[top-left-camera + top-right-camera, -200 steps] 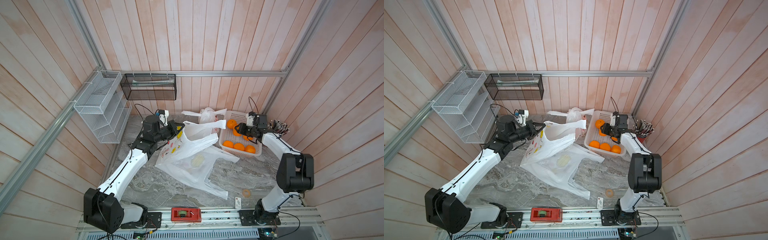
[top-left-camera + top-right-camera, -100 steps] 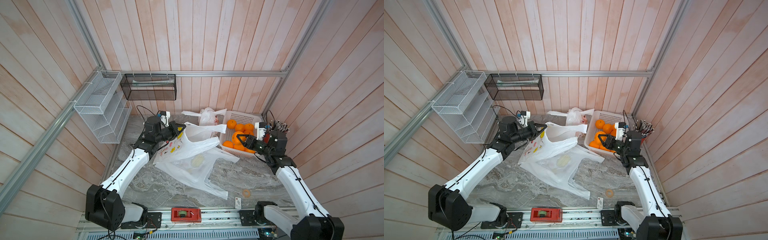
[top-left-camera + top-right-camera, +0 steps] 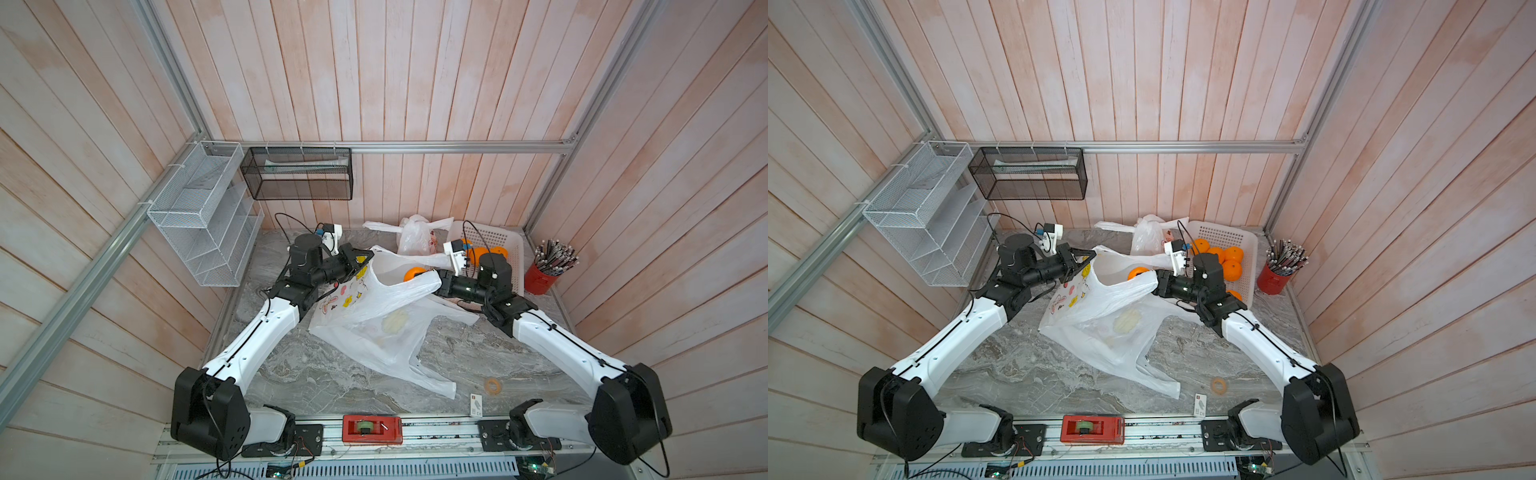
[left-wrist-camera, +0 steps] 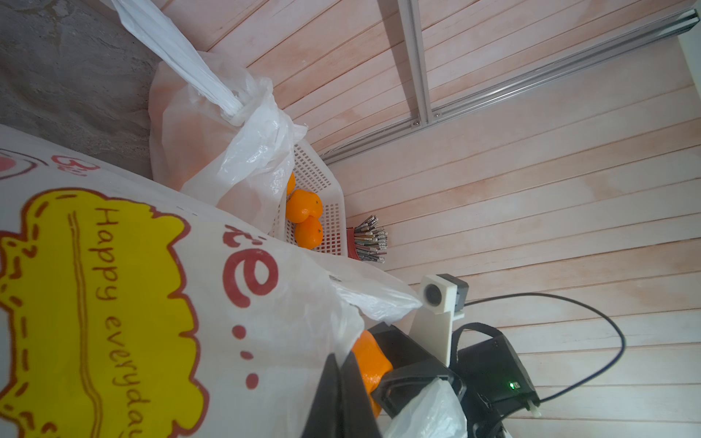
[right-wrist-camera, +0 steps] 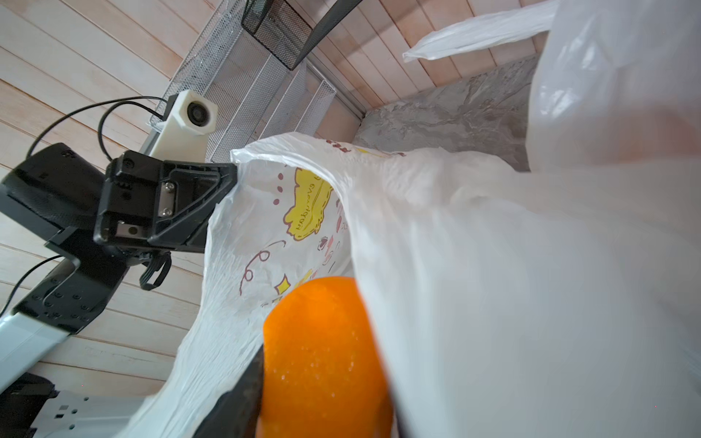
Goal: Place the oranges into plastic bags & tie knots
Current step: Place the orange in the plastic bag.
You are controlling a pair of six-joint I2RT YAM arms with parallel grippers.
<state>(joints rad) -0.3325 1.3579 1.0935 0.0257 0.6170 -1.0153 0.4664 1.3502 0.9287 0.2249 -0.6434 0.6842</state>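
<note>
One orange sits tight between the right fingers, which squeeze it from both sides, right at the mouth of the open bag. The left fingers are pinched shut on the left edge of that bag's mouth and hold it up, so the mouth gapes between the two arms. There are three bags: the open bag, a flat bag lying under it on the surface, and a tied bag at the back with one knot on top. Orange colour shows through the tied bag, but I cannot count what is inside. In a top view five more oranges show in the one white basket, which sits in the back right corner, just beside the tied bag. One red cup of pencils stands just beside the basket, near the right wall. The flat bag's handles point to the right, and one tape ring and one small card lie near there. One white wire rack and one black mesh box hang on the walls, up off the surface. The biggest bare patch of surface is at the front, between the left arm and the flat bag.
</note>
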